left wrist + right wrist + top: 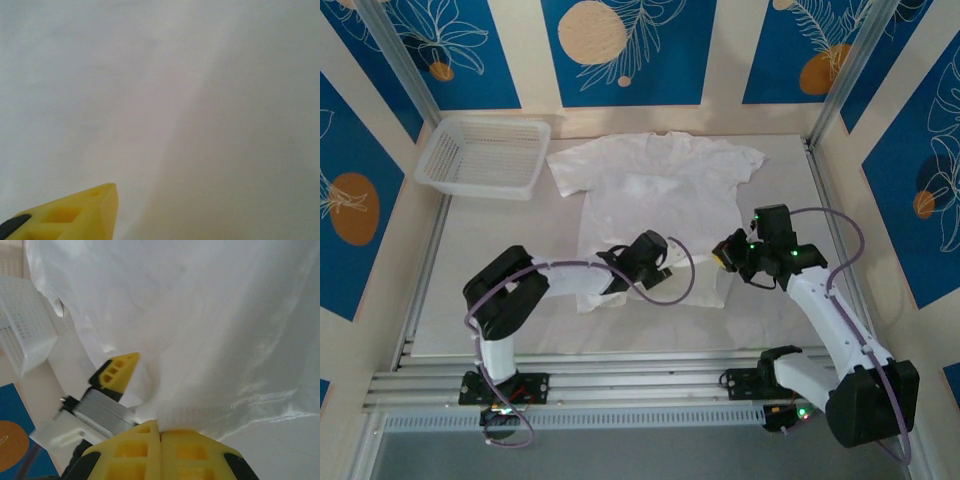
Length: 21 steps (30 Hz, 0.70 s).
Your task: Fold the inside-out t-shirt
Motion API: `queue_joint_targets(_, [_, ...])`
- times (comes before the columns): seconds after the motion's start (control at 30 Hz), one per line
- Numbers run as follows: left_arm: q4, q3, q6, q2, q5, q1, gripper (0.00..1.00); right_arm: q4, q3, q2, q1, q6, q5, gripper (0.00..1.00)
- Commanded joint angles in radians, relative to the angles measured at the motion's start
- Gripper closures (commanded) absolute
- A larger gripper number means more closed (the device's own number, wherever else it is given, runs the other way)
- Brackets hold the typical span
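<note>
Nearest the lens in the right wrist view, the right gripper [160,426] has its two yellow fingers pressed together, clamped on the stitched hem of the inside-out t-shirt [200,325]. The cloth rises in a pinched ridge just above the fingertips.

Surroundings:
- Just left of that ridge, one yellow finger and the metal body of the left gripper [119,372] show against the cloth.
- The white mesh basket [22,335] shows beyond the shirt, at the left margin of this view.

The top external view shows the whole layout:
- The t-shirt lies spread on the white counter [500,300], collar toward the far wall, both sleeves out, hem toward the arm bases.
- The left gripper is over the middle of the shirt's lower half. The right gripper sits at the near-right corner. A purple cable [685,275] loops over the cloth between them.
- The basket stands on the counter at the far left, just beside the left sleeve and apart from it. Its mesh floor and walls are in plain sight throughout.
- Blue patterned wall panels [620,50] enclose the counter.

The left wrist view shows smooth white cloth with a soft fold line and one yellow finger [75,215] at the lower left. The left gripper's fingers are apart.
</note>
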Motion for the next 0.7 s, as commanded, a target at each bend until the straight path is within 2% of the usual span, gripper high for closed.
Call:
queue_joint_targets(0.0, [-0.049, -0.015, -0.114, -0.121, -0.102, 0.098, 0.57, -0.073, -0.021, -0.046, -0.073, -0.074, -0.011, 1.0])
queue_joint_targets(0.03, [-0.069, -0.023, -0.13, -0.152, -0.069, 0.116, 0.64, -0.078, -0.027, -0.051, -0.091, -0.089, -0.01, 1.0])
queue_joint_targets(0.07, [-0.093, -0.019, -0.149, -0.173, -0.032, 0.129, 0.79, -0.08, -0.031, -0.054, -0.106, -0.107, -0.012, 1.0])
queue_joint_targets(0.1, [-0.129, -0.004, -0.17, -0.191, 0.039, 0.141, 1.0, -0.079, -0.03, -0.052, -0.11, -0.136, -0.016, 1.0])
queue_joint_targets(0.17, [-0.179, 0.036, -0.211, -0.217, 0.209, 0.143, 1.0, -0.07, -0.01, -0.038, -0.086, -0.209, -0.046, 1.0])
queue_joint_targets(0.2, [-0.194, 0.057, -0.24, -0.226, 0.299, 0.14, 1.0, -0.054, 0.006, -0.027, -0.059, -0.258, -0.066, 0.95])
queue_joint_targets(0.23, [-0.203, 0.076, -0.28, -0.231, 0.354, 0.136, 1.0, -0.046, 0.016, -0.022, -0.035, -0.287, -0.069, 0.87])
queue_joint_targets(0.3, [-0.223, 0.107, -0.337, -0.232, 0.383, 0.137, 1.0, -0.026, 0.031, -0.03, 0.017, -0.333, -0.047, 0.6])
queue_joint_targets(0.33, [-0.236, 0.122, -0.358, -0.233, 0.372, 0.139, 1.0, -0.003, 0.029, -0.044, 0.044, -0.346, -0.03, 0.5])
queue_joint_targets(0.37, [-0.249, 0.138, -0.374, -0.233, 0.365, 0.141, 1.0, 0.032, 0.024, -0.061, 0.066, -0.354, -0.035, 0.46])
queue_joint_targets(0.47, [-0.307, 0.207, -0.431, -0.222, 0.376, 0.151, 1.0, 0.296, -0.039, -0.128, 0.212, -0.423, -0.071, 0.45])
queue_joint_targets(0.57, [-0.346, 0.272, -0.459, -0.204, 0.4, 0.151, 1.0, 0.535, -0.108, -0.141, 0.449, -0.599, 0.167, 0.52])
queue_joint_targets(0.63, [-0.359, 0.307, -0.484, -0.197, 0.399, 0.155, 1.0, 0.708, -0.191, -0.125, 0.584, -0.795, 0.36, 0.62])
queue_joint_targets(0.67, [-0.364, 0.322, -0.494, -0.195, 0.392, 0.157, 1.0, 0.815, -0.244, -0.112, 0.62, -0.88, 0.422, 0.69])
